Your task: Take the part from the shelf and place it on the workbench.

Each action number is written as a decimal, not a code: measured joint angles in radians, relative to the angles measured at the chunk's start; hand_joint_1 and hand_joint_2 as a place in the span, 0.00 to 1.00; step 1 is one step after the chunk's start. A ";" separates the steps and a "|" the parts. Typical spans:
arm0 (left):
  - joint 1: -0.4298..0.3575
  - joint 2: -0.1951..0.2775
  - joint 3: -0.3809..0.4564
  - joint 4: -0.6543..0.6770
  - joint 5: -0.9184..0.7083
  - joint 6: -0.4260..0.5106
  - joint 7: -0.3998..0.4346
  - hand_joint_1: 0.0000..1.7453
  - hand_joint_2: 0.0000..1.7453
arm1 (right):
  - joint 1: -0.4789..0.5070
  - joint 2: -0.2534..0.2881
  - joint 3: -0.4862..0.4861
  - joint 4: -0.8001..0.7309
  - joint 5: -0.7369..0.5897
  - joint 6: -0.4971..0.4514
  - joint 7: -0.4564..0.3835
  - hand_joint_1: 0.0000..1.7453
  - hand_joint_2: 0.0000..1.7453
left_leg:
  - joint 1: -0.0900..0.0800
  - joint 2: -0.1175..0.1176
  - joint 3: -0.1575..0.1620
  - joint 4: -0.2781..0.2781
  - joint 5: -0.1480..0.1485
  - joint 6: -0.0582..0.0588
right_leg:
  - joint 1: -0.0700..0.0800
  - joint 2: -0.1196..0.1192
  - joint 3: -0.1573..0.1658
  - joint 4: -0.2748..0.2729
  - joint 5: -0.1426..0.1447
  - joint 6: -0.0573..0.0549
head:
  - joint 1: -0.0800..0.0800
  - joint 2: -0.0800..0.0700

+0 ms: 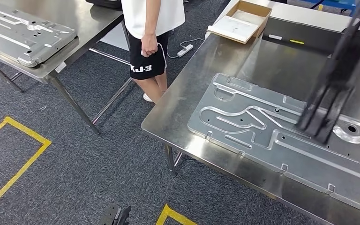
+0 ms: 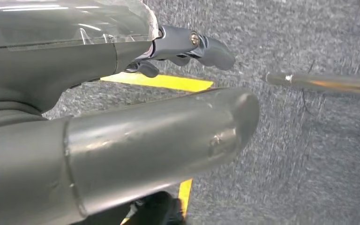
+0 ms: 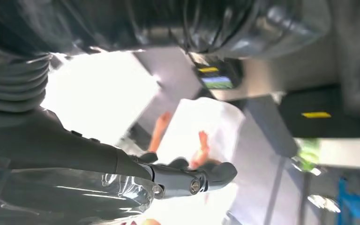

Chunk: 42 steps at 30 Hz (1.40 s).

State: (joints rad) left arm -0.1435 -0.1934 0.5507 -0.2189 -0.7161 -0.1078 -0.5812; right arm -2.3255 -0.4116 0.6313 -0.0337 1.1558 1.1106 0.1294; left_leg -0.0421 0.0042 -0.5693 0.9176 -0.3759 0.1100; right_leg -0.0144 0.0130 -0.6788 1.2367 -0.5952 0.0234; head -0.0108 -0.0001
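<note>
Part [image 1: 281,136] lies flat on workbench [image 1: 178,112].

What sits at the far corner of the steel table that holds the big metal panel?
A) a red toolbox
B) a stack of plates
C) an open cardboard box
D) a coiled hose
C: in the head view an open cardboard box rests at the far corner of the steel table, beyond the big metal panel.
</note>
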 joint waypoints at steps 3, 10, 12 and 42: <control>0.004 -0.002 0.001 0.000 -0.002 0.000 0.002 0.00 0.00 | -0.006 0.000 0.001 0.006 0.035 0.032 -0.027 0.00 0.00 | 0.019 0.001 -0.006 0.025 -0.016 -0.030 | -0.029 -0.007 0.016 -0.061 0.078 0.041 | 0.000 0.000; 0.005 0.001 0.005 0.000 -0.003 0.004 0.002 0.00 0.00 | -0.006 0.000 0.001 0.012 0.047 -0.110 0.038 0.00 0.00 | 0.029 -0.003 -0.044 0.122 -0.068 -0.080 | -0.038 0.001 0.065 -0.172 0.119 0.015 | -0.008 0.000; 0.005 0.001 0.006 0.000 -0.003 0.005 0.003 0.00 0.00 | -0.011 0.008 0.001 0.008 0.071 -0.107 0.036 0.00 0.00 | 0.033 -0.002 -0.071 0.189 -0.111 -0.090 | -0.038 0.003 0.065 -0.171 0.120 0.006 | -0.009 0.000; 0.021 -0.017 0.028 0.000 -0.005 0.060 0.122 0.00 0.00 | 1.069 -0.247 -0.580 -0.991 -0.594 -1.476 -0.339 0.00 0.00 | 0.023 -0.010 -0.034 0.132 -0.082 -0.065 | -0.004 -0.017 0.080 -0.218 0.166 -0.009 | -0.010 0.000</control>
State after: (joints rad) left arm -0.1225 -0.2104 0.5790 -0.2186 -0.7209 -0.0473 -0.4589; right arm -1.2561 -0.6587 0.0508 -1.0246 0.5614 -0.3650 -0.2097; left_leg -0.0192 -0.0055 -0.6034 1.0492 -0.4575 0.0451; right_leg -0.0185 -0.0039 -0.5989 1.0185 -0.4292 0.0145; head -0.0203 -0.0002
